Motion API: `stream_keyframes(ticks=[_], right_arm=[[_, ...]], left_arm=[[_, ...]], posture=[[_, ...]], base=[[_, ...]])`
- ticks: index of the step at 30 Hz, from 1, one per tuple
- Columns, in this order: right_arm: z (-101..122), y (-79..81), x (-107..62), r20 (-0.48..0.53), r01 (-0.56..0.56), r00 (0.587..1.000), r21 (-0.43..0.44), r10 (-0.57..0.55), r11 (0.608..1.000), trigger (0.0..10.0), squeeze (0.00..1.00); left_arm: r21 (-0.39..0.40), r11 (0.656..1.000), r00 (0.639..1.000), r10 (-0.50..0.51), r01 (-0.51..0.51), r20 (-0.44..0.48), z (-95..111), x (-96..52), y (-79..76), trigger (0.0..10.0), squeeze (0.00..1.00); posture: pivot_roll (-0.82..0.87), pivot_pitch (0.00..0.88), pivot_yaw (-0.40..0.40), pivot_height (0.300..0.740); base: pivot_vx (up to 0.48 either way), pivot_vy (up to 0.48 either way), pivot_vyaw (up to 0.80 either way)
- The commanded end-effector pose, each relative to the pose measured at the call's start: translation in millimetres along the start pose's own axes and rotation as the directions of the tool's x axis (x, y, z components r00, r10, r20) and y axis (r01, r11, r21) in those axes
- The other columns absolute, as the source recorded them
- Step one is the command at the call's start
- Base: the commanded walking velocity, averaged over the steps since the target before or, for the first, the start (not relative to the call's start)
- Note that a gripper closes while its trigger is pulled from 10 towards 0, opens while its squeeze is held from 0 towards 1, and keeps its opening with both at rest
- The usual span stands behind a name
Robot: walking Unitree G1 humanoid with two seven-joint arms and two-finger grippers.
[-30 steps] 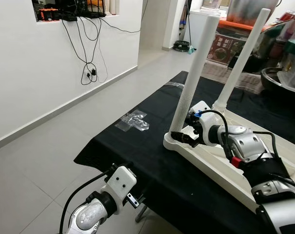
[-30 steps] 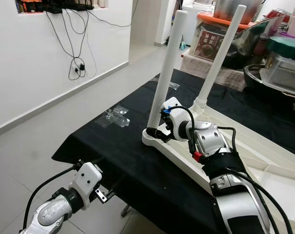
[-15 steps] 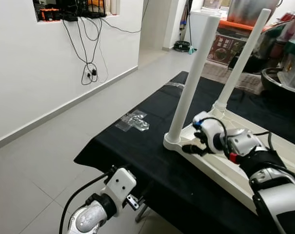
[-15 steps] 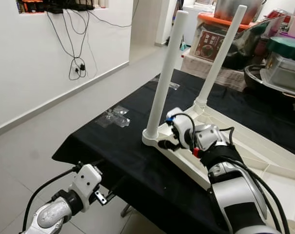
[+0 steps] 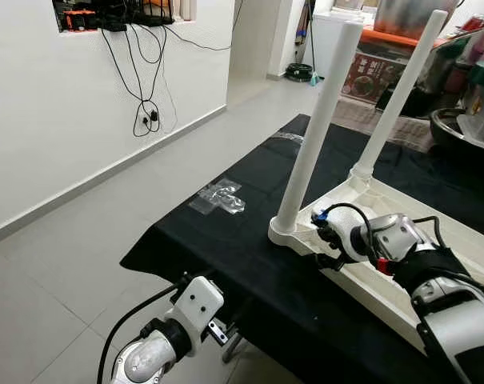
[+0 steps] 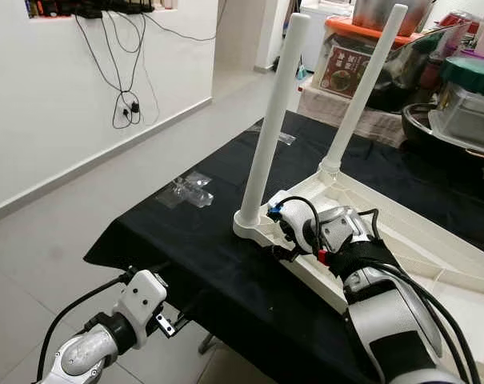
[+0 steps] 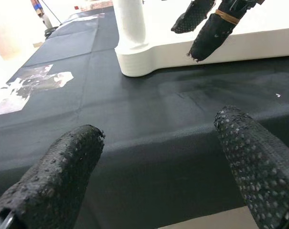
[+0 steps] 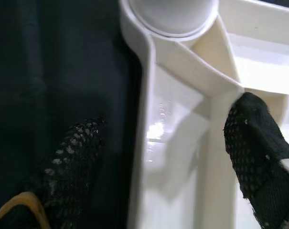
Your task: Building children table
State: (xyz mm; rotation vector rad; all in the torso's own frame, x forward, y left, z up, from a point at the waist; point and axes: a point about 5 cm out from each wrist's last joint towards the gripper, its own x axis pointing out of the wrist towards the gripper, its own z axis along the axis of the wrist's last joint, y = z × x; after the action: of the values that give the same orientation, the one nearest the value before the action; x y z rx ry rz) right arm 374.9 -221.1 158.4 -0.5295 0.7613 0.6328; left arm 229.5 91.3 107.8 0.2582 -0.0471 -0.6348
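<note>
Tabletop (image 5: 362,280), white and upside down, lies on the black cloth (image 5: 226,232) in front of you, with two legs standing up from it: the near leg (image 5: 318,128) at the corner closest to you and the far leg (image 5: 398,96) behind it. Your right gripper (image 5: 326,246) sits at the tabletop's near edge, just beside the base of the near leg. From the head views you can make out little more than its black fingers against the rim. The right wrist view tells you more: the jaws are spread and straddle the rim (image 8: 144,143), one finger (image 8: 70,162) outside over the cloth, the other (image 8: 256,138) inside the tray-like underside, against an inner rib, neither pressed shut on the rim. That view also shows the round foot of the near leg seated in its corner socket.

Your left gripper (image 7: 163,157) hangs low at the cloth's near edge, well apart from the tabletop, jaws wide and holding nothing. Its wrist view looks across the cloth to the near leg's base and the right gripper's fingertips beyond. Strips of clear tape lie on the cloth to the left, near its edge.
</note>
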Motion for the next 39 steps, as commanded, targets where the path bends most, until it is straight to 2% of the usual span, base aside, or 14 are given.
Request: stream_keyframes(ticks=[1, 3, 10, 14, 22, 27, 28, 29, 30, 32, 34, 35, 36, 39], right_arm=[[8.8, -7.7, -7.4, 0.039, 0.032, 0.999, -0.002, -0.032, 0.999, 10.0, 0.00], [19.1, -11.0, -13.4, 0.100, 0.025, 0.995, 0.006, -0.025, 1.000, 10.0, 0.00], [20.5, -10.6, -18.2, 0.108, -0.038, 0.993, -0.010, 0.039, 0.999, 10.0, 0.00], [-0.6, 6.9, -8.1, 0.019, -0.207, 0.978, -0.081, 0.210, 0.975, 10.0, 0.00], [-9.8, 5.8, -2.2, -0.022, -0.169, 0.985, -0.065, 0.168, 0.983, 10.0, 0.00], [-17.5, 4.0, 5.6, -0.083, -0.061, 0.995, -0.054, 0.057, 0.997, 10.0, 0.00], [-18.9, 2.8, 7.8, -0.127, -0.010, 0.992, -0.134, -0.007, 0.991, 10.0, 0.00], [-19.1, 2.5, 8.4, -0.137, 0.003, 0.990, -0.156, -0.024, 0.988, 10.0, 0.00], [-19.1, 2.5, 8.4, -0.137, 0.003, 0.990, -0.156, -0.024, 0.988, 10.0, 0.00], [-17.7, 4.2, 10.8, -0.154, 0.003, 0.987, -0.215, -0.037, 0.977, 10.0, 0.00], [-14.9, 7.4, 12.7, -0.176, -0.037, 0.984, -0.330, -0.024, 0.943, 10.0, 0.00], [-14.9, 7.4, 12.7, -0.176, -0.037, 0.984, -0.330, -0.024, 0.943, 10.0, 0.00], [-13.3, 10.2, 12.6, -0.200, -0.096, 0.980, -0.409, 0.014, 0.907, 0.0, 0.00], [-11.4, 11.1, 11.6, -0.209, -0.131, 0.977, -0.447, 0.039, 0.885, 0.0, 0.00]], left_arm=[[0.004, 1.000, 1.000, -0.005, 0.006, -0.007, -0.3, 0.1, -3.4, 10.0, 0.00], [0.004, 1.000, 1.000, -0.004, 0.004, -0.010, -1.1, -0.1, -3.7, 10.0, 0.00], [0.005, 1.000, 1.000, -0.011, 0.011, -0.013, -1.8, 0.0, -4.1, 10.0, 0.00], [0.003, 1.000, 1.000, -0.022, 0.022, -0.017, -2.9, -0.6, -5.6, 10.0, 0.00], [0.005, 1.000, 1.000, -0.023, 0.024, -0.019, -3.1, -0.6, -6.0, 10.0, 0.00], [0.005, 1.000, 1.000, -0.021, 0.021, -0.019, -2.6, -0.8, -6.0, 10.0, 0.00], [0.006, 1.000, 1.000, -0.019, 0.020, -0.019, -1.9, -0.9, -5.8, 10.0, 0.00], [0.006, 1.000, 1.000, -0.019, 0.019, -0.019, -1.8, -0.9, -5.7, 10.0, 0.00], [0.006, 1.000, 1.000, -0.019, 0.019, -0.019, -1.8, -0.9, -5.7, 10.0, 0.00], [0.006, 1.000, 1.000, -0.015, 0.016, -0.019, -1.3, -1.2, -5.6, 10.0, 0.00], [0.002, 1.000, 1.000, -0.007, 0.007, -0.018, -0.9, -1.5, -5.3, 10.0, 0.00], [0.002, 1.000, 1.000, -0.007, 0.007, -0.018, -0.9, -1.5, -5.3, 10.0, 0.00], [-0.001, 1.000, 1.000, -0.005, 0.005, -0.018, -0.7, -1.5, -5.0, 10.0, 0.00], [-0.002, 1.000, 1.000, -0.005, 0.005, -0.019, -0.9, -1.2, -5.0, 10.0, 0.00]], posture=[[0.02, 0.035, -0.125, 0.740], [0.03, 0.029, -0.125, 0.740], [0.02, 0.020, -0.122, 0.740], [0.02, 0.016, -0.121, 0.740], [0.03, 0.019, -0.121, 0.740], [0.02, 0.029, -0.118, 0.740], [0.03, 0.037, -0.120, 0.740], [0.03, 0.037, -0.120, 0.740], [0.03, 0.037, -0.120, 0.740], [0.03, 0.042, -0.121, 0.740], [0.03, 0.049, -0.123, 0.740], [0.03, 0.049, -0.123, 0.740], [0.02, 0.050, -0.124, 0.740], [0.02, 0.050, -0.124, 0.740]], base=[[0.000, 0.000, 0.00], [0.000, 0.000, 0.00], [0.000, 0.000, 0.00], [0.000, 0.000, 0.00], [0.000, 0.000, 0.00], [0.000, 0.000, 0.00], [0.000, 0.000, 0.00], [0.000, 0.000, 0.00], [0.000, 0.000, 0.00], [0.000, 0.000, 0.00], [0.000, 0.000, 0.00], [0.000, 0.000, 0.00], [0.000, 0.000, 0.00], [0.000, 0.000, 0.00]])
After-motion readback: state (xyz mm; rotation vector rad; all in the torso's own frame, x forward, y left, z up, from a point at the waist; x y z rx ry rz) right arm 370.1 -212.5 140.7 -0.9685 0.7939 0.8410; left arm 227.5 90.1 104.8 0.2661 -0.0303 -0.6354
